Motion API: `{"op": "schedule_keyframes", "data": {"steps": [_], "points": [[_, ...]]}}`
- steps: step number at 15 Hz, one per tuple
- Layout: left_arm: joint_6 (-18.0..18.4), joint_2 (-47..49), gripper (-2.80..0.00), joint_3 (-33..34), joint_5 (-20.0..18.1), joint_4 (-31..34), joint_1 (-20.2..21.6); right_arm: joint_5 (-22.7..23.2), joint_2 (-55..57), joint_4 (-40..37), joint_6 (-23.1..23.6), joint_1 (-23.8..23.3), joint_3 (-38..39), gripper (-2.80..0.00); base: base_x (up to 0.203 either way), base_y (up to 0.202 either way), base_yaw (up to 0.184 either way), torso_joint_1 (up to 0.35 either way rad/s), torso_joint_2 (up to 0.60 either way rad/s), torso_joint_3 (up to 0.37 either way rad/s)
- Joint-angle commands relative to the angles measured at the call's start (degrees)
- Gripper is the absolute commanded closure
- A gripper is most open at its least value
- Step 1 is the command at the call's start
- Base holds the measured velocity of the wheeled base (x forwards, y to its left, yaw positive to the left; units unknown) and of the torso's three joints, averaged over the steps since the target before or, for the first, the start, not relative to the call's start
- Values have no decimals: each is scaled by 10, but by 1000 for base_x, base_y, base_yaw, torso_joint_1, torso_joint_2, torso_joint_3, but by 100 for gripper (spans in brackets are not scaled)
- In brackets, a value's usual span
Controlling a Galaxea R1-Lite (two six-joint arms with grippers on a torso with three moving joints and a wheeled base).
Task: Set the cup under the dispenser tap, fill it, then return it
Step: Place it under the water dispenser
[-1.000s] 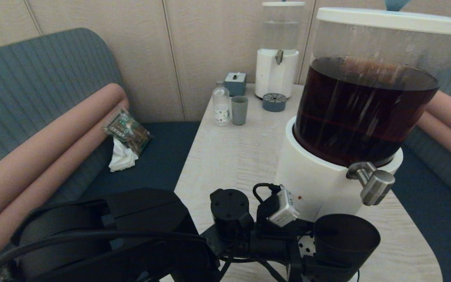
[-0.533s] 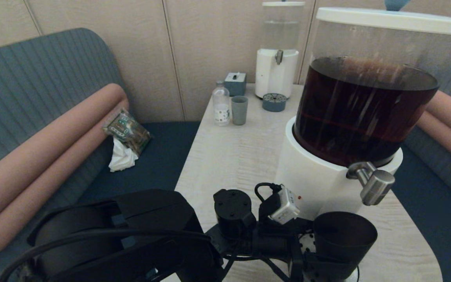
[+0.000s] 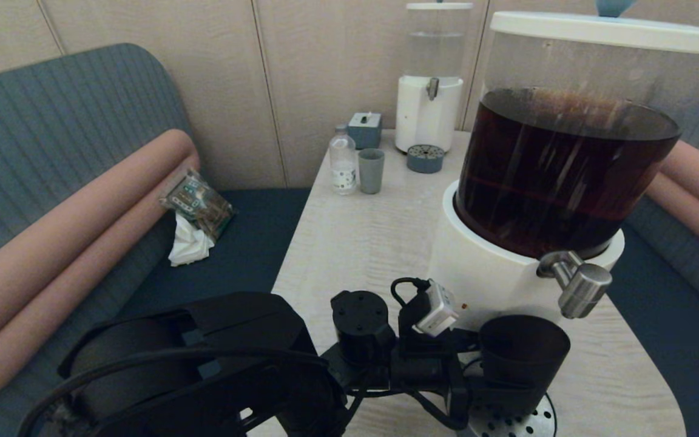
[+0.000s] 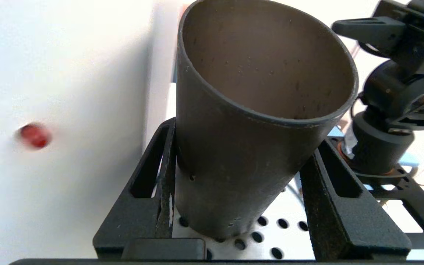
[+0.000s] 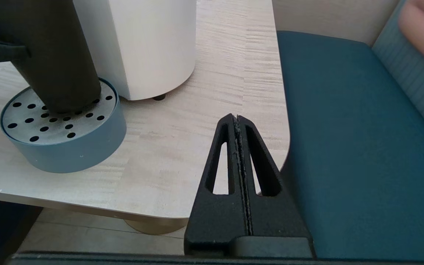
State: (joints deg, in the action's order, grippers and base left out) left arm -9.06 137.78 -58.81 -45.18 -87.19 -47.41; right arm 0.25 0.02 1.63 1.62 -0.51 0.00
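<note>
The big dispenser (image 3: 525, 255) blocks the right half of the table (image 3: 361, 243), its tap (image 3: 577, 285) overhanging the cup (image 3: 522, 358) that the left gripper (image 4: 234, 191) clamps on the drip tray (image 5: 61, 147). Left of the dispenser, bare tabletop runs back to a bottle (image 3: 343, 162) and grey-blue cup (image 3: 371, 171).

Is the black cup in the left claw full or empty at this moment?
Empty. The left wrist view looks into the black cup, gripped by the left claw, and shows only bare inner wall, no drink.
</note>
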Motion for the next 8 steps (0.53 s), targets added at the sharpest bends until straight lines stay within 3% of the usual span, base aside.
{"op": "schedule_keyframes", "data": {"steps": [1,8], "points": [[-1,4,0,-3,-3,-5,0,0,0,0,0,0,5,0,0,0,0,0,0,0],[2,11,0,-22,-3,-5,0,0,0,0,0,0,5,0,0,0,0,0,0,0]]}}
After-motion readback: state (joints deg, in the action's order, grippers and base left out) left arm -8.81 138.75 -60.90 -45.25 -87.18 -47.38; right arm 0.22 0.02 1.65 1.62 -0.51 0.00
